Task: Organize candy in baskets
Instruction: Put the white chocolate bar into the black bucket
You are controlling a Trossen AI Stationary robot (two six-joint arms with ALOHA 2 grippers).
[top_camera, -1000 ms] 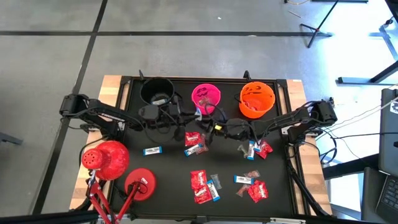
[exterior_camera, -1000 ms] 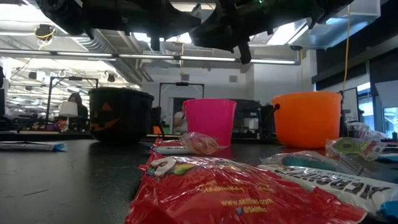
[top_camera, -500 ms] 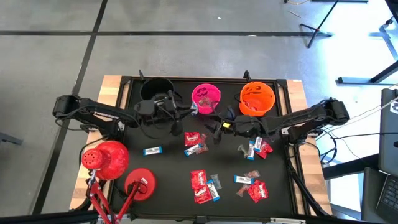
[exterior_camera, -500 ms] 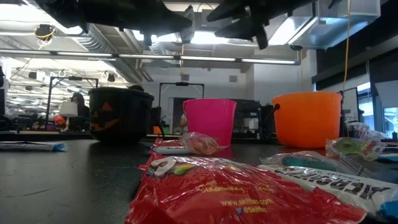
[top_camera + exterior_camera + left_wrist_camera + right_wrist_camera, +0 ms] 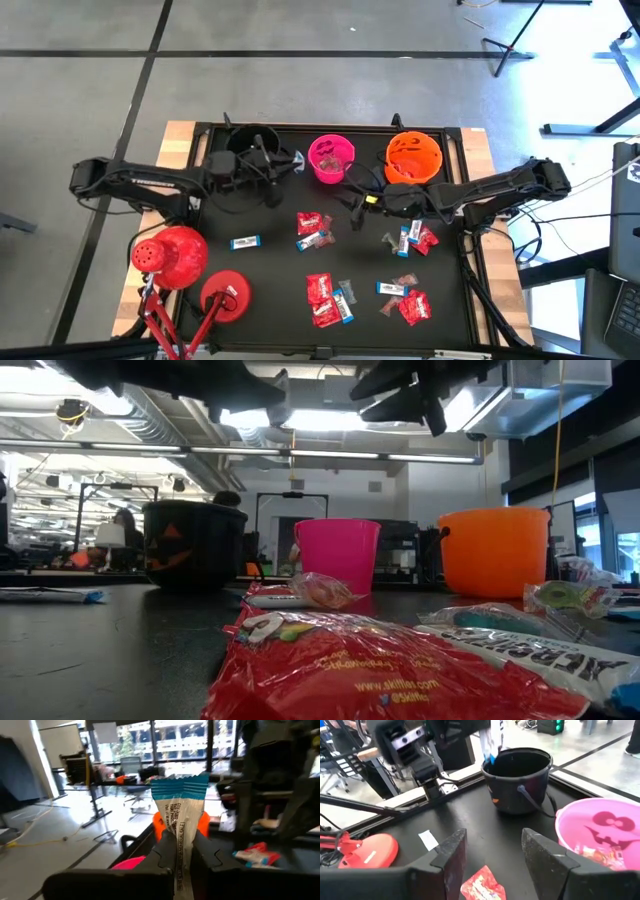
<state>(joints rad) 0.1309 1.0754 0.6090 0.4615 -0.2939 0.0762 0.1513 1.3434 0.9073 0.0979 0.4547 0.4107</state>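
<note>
Candy in a blue-and-white wrapper (image 5: 181, 815) is hanging clamped in my left gripper (image 5: 283, 163), which I am now moving toward the black bucket (image 5: 243, 146) at the table's far left corner, having carried it back from mid-table. My right gripper (image 5: 352, 201), fingers apart, is retreating empty; the drop comes next.
</note>
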